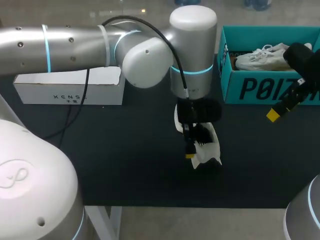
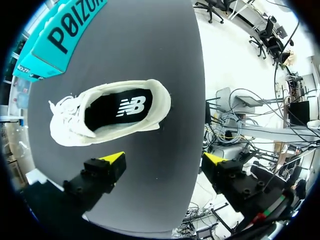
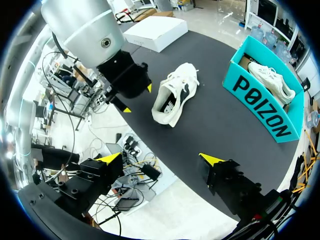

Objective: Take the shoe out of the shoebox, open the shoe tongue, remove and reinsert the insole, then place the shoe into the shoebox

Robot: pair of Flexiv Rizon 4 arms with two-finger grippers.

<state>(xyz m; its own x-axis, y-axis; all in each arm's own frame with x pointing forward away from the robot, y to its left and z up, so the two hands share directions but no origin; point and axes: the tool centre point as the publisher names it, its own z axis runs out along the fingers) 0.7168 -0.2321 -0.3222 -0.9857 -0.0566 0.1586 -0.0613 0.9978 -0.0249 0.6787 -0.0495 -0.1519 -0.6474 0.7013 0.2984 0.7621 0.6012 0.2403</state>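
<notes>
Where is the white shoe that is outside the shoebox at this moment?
In the head view, the white shoe lies near the middle of the black table, under the jaws of the left arm, to the left of the teal shoebox.

- A white box point(image 1: 70, 86), long and flat, lies at the far edge of the table near its left corner, long side along that edge, with small dark print on its near face.
- The table point(image 1: 125, 165) has a matte black surface.
</notes>
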